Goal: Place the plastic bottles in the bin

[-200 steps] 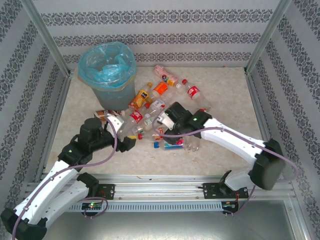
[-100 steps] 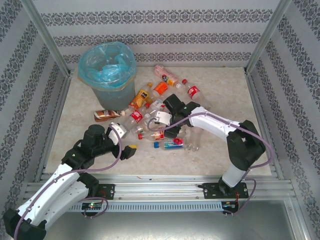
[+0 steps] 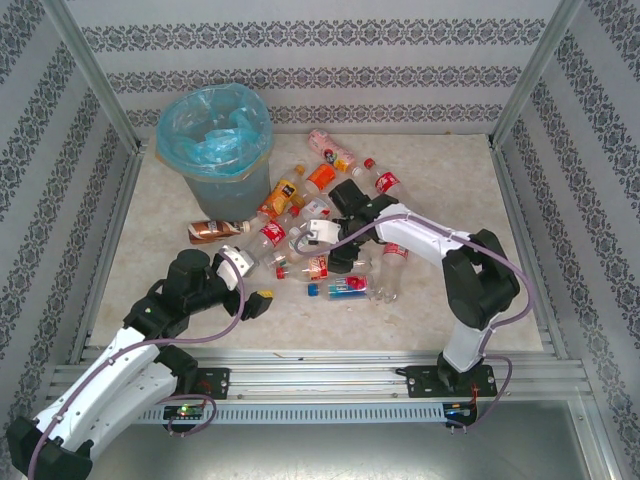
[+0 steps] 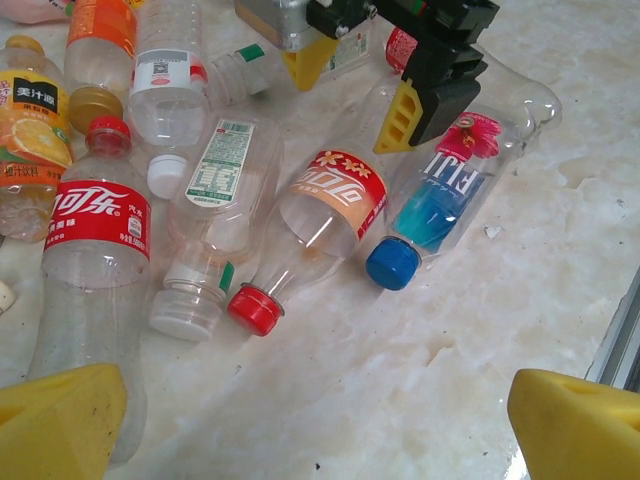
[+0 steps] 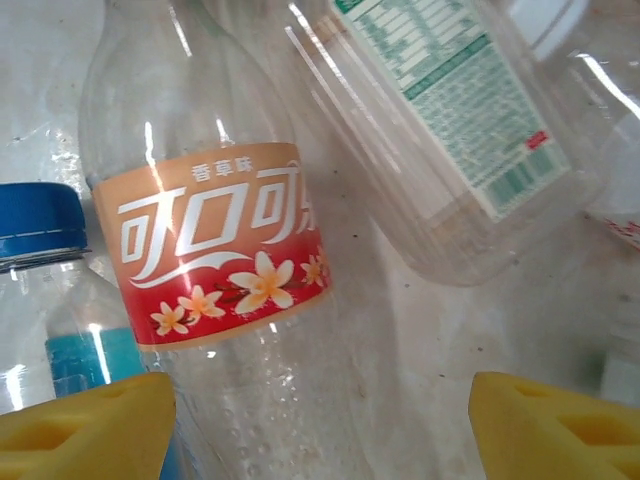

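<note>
**Claw State and Bottle Labels**

We find the left claw [image 4: 320, 430] spread wide and empty. The right claw [image 5: 320, 435] is also spread, above a clear plastic bottle with a peach flowered label [image 5: 225, 245] reading "香草味". Beside it lie a blue-capped clear bottle marked "FIJI" [image 4: 435, 205] and a red-labelled clear bottle marked "可口可乐" [image 4: 95, 230]. All rest on the marbled counter [image 3: 450, 180], near the round grey bin with a blue plastic liner [image 3: 235, 185].

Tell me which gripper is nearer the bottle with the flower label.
Right. The right gripper hangs just over the flower-label bottle, jaws open; the left gripper sits apart, off its capped end.
</note>
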`<state>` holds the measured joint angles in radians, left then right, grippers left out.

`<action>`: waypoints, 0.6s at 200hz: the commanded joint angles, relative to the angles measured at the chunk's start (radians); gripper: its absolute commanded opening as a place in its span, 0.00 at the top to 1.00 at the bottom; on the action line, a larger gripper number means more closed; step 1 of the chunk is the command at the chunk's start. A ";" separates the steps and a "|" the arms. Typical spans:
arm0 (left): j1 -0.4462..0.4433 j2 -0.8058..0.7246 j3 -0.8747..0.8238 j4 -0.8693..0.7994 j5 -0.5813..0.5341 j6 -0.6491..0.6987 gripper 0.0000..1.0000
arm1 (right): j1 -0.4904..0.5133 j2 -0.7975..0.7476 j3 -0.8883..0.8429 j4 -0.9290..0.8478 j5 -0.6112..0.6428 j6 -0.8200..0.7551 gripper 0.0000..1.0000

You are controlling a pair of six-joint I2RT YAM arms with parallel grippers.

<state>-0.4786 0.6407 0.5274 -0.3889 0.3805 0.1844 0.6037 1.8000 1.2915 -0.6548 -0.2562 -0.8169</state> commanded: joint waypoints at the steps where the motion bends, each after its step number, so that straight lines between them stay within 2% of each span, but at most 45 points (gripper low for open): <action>1: -0.009 0.007 -0.009 0.021 -0.012 0.027 0.01 | -0.006 0.025 0.016 -0.034 -0.032 -0.043 0.23; 50: -0.009 0.011 -0.009 0.018 -0.023 0.026 0.00 | 0.003 0.065 0.003 0.004 0.031 -0.070 0.23; 120: -0.009 0.020 -0.007 0.018 -0.029 0.024 0.00 | -0.002 0.117 0.035 0.002 0.041 -0.097 0.23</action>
<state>-0.4786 0.6594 0.5274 -0.3889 0.3611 0.1848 0.6041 1.8694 1.3064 -0.6338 -0.2279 -0.8833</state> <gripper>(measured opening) 0.999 0.771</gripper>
